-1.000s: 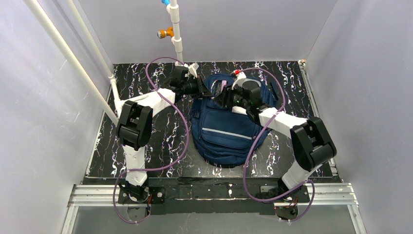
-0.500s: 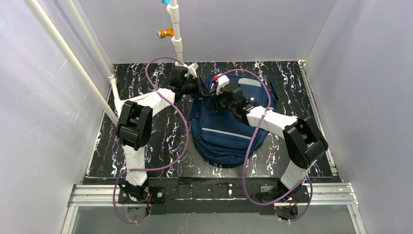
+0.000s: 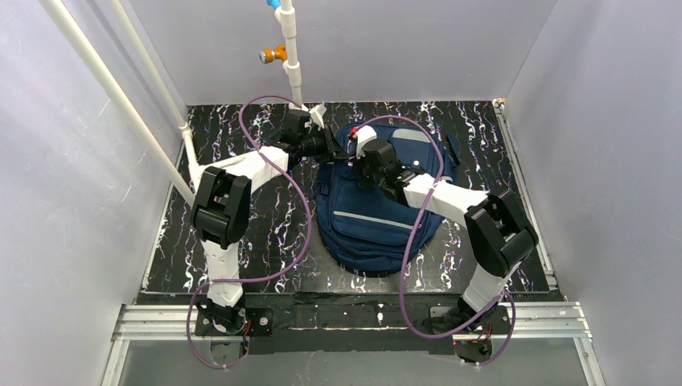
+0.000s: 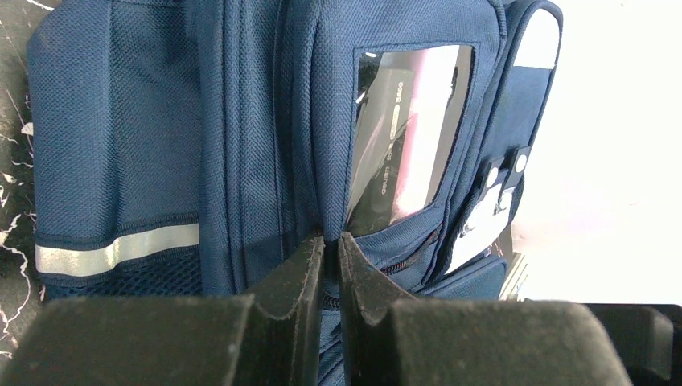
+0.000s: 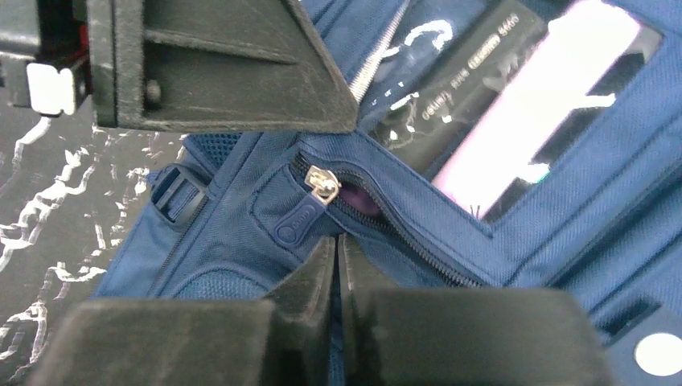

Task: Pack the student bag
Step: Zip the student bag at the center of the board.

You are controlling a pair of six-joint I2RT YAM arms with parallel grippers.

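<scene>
The black marbled table (image 3: 482,129) carries the student bag (image 3: 366,229), which lies flat across most of the table's depth, a little right of the middle, with its top end away from the arm bases; both arms reach over to that top end and meet at the bag's left corner; the clear window (image 4: 406,137) of the front pocket sits just beyond them. The left gripper (image 4: 330,241) has its fingers drawn narrow on a raised seam of the navy cloth beside the window, pinching it as an anchor; the right gripper (image 5: 336,245) has its fingers pressed together with no gap, their tips on the cloth just below the zip (image 5: 394,241); whether they nip any fabric I cannot tell. The zip is parted a little at this end, with something purple showing inside; the small blue pull tab (image 5: 301,221) hangs free, just beside the right fingertips and not between them. The step in hand looks like working this zip; to do it well the right fingers likely need to part, shift up onto the tab and close squarely on it, then draw along the zip's line while the left keeps the seam taut; a pull at an angle risks bunching the cloth.
</scene>
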